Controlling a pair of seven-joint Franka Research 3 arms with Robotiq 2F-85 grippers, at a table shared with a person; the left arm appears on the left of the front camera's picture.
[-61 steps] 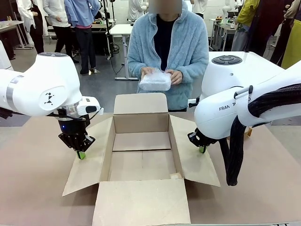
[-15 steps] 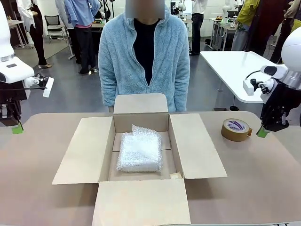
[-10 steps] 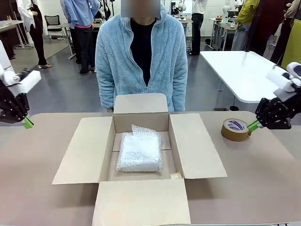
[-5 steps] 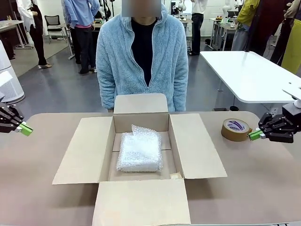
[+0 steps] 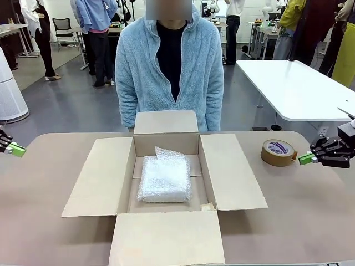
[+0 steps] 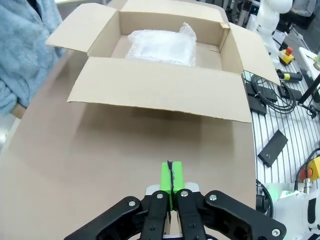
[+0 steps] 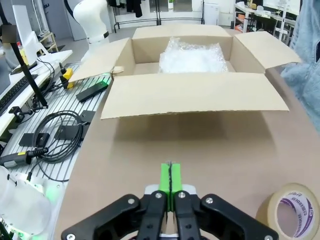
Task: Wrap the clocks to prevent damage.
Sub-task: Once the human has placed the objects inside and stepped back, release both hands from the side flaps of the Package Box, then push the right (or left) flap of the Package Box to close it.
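Jaws were pressed together on both the left gripper and the right gripper, empty, well apart from the box. The clocks lay bubble-wrapped inside it, so wrapping looked done. The flaps were open, with the tape near the box.

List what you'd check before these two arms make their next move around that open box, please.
1. bubble-wrapped bundle lies flat inside the cardboard box: ok.
2. flaps all folded outward: ok.
3. left pincer shut, empty, off to the box's side: ok.
4. right pincer shut, empty, beside the tape roll, not gripping it: ok.
5. person has no hand in the box: ok.
6. wrap sealed all round: cannot tell.
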